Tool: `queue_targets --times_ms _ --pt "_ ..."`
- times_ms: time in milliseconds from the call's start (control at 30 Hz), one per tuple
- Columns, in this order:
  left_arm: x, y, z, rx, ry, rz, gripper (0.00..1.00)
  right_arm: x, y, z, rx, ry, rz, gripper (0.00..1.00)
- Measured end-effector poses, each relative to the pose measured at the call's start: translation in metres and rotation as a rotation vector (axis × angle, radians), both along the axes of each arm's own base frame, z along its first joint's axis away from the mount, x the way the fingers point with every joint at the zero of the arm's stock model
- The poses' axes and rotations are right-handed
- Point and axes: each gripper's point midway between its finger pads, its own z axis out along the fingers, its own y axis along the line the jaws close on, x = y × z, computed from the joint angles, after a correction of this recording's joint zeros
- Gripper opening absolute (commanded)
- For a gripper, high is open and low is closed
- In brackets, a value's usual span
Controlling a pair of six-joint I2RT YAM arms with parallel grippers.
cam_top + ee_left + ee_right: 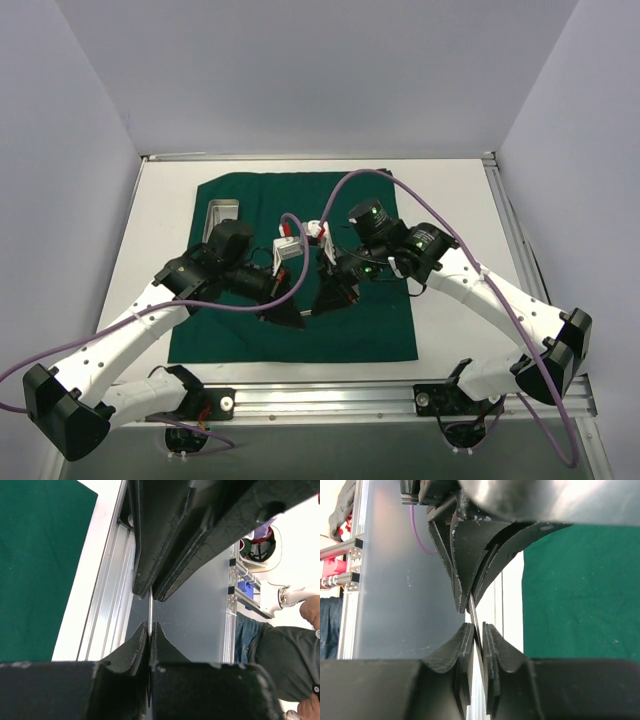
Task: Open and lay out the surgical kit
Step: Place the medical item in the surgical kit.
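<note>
Thin steel instrument [150, 611], ends hidden, over dark green cloth [380, 330], left gripper [150, 626] pinched it, right gripper [477, 627] narrowed around it, contact could not be told.

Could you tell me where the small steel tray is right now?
In the top view, the steel tray sits on the green cloth's far left corner, just beyond the left arm.

Left pincer [150, 629] clamped, right pincer [477, 629] opposite

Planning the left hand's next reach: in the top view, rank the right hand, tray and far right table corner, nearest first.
1. Right hand, just to its right, facing it.
2. Tray, farther back on the left.
3. Table corner, far back right.
</note>
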Motion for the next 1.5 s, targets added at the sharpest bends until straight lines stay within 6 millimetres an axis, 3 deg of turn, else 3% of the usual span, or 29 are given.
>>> queue_targets --times_ms 33,333,400,433,633,767,833,933,1100,1200,1233,1333,1367,1500 --pt "0.000 0.000 0.000 0.001 -0.001 -0.002 0.02 -0.001 0.000 0.000 0.000 0.001 0.002 0.00" --pt "-0.002 0.003 -0.001 0.009 -0.018 0.000 0.09 -0.003 0.003 -0.002 0.000 0.014 0.003 0.00" --pt "-0.001 0.005 0.000 0.008 -0.031 0.009 0.08 -0.003 0.004 -0.001 0.007 0.011 0.003 0.00" --pt "-0.001 0.005 0.001 0.007 -0.037 0.013 0.03 -0.003 0.005 0.000 0.009 0.011 0.003 0.01" --pt "0.002 0.007 0.005 0.004 -0.065 0.043 0.02 -0.001 0.006 0.000 0.013 0.001 -0.004 0.27" --pt "0.009 0.004 0.011 -0.022 -0.099 0.059 0.02 0.000 0.005 -0.004 -0.007 0.001 -0.016 0.34" --pt "0.011 0.003 0.015 -0.032 -0.112 0.061 0.02 0.000 0.004 -0.007 -0.016 0.004 -0.020 0.28" --pt "0.012 0.002 0.017 -0.040 -0.126 0.064 0.02 0.000 0.003 -0.010 -0.026 0.008 -0.022 0.00" --pt "0.009 0.003 0.018 -0.053 -0.139 0.040 0.04 -0.007 0.002 -0.008 -0.015 0.030 0.007 0.00" --pt "0.012 0.003 0.016 -0.044 -0.149 0.053 0.44 -0.006 0.001 -0.008 -0.019 0.030 0.000 0.00" --pt "0.014 0.003 0.016 -0.039 -0.152 0.062 0.62 -0.003 0.002 -0.010 -0.028 0.019 -0.016 0.00" --pt "0.025 0.005 0.015 -0.011 -0.169 0.122 0.87 0.011 -0.001 -0.015 -0.062 -0.005 -0.087 0.00" --pt "0.031 0.007 0.014 0.005 -0.181 0.157 0.95 0.018 -0.002 -0.016 -0.070 -0.014 -0.118 0.00" --pt "0.065 0.028 0.015 0.080 -0.242 0.366 0.97 0.065 -0.013 -0.025 -0.098 -0.048 -0.323 0.00"
